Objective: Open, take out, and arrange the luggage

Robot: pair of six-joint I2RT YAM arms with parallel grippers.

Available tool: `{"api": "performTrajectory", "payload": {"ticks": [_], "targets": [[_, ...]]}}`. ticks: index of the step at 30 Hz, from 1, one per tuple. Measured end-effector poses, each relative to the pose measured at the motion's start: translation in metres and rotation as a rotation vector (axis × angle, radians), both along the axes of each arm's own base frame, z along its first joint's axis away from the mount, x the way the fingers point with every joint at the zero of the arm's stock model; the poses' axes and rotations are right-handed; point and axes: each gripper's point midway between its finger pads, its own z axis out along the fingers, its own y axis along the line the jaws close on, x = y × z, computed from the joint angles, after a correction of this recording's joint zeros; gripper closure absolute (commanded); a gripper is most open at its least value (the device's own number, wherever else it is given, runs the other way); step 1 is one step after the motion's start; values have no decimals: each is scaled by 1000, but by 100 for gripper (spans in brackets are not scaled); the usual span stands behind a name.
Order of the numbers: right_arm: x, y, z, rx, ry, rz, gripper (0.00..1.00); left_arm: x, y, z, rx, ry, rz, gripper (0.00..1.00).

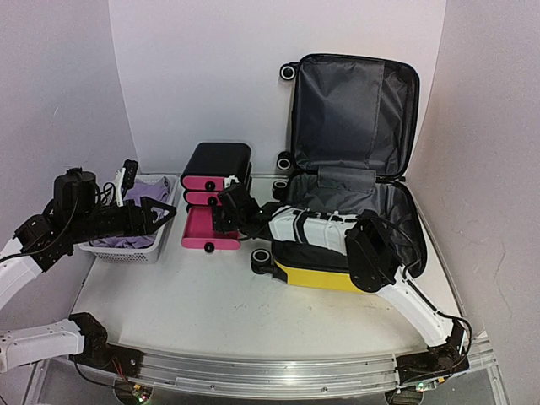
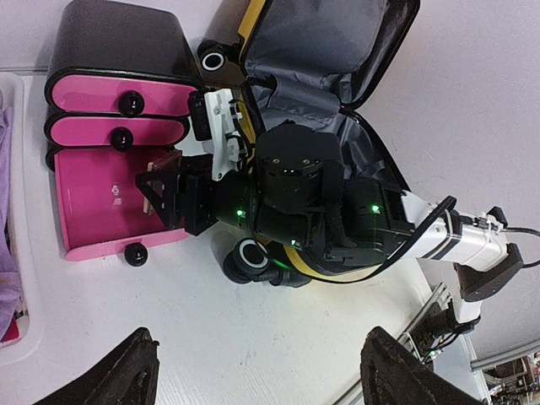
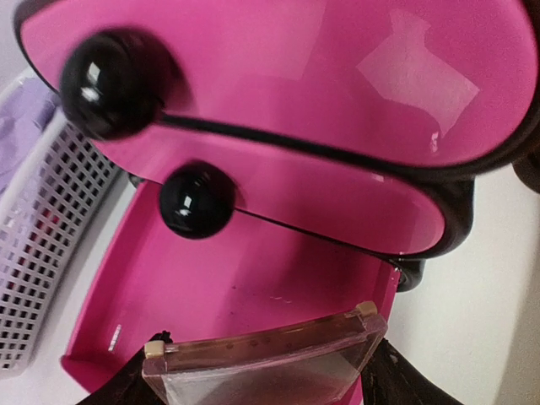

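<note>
Gripping a clear case [image 3: 263,353], right tool [image 3: 261,384] hovers at edge of pink drawer [image 3: 211,291].

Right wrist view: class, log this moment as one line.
yellow suitcase open | right gripper holds clear case over open pink drawer | left gripper open, empty

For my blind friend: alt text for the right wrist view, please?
The right gripper holds a clear flat plastic case over the open bottom pink drawer of a black-and-pink drawer box; a white mesh basket sits left.
</note>
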Motion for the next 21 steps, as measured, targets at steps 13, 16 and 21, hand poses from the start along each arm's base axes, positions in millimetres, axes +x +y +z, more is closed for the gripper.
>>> {"api": "performTrajectory", "payload": {"ticks": [13, 16, 21], "targets": [[-10, 12, -15, -54, -29, 11, 3, -1, -1, -1, -4, 9, -7, 15], [-12, 16, -2, -48, -44, 27, 2, -1, -3, -4, -3, 23, -12, 15], [-30, -4, 23, -112, -21, 76, 2, 2, -7, -15, 14, 67, -25, 21]]}}
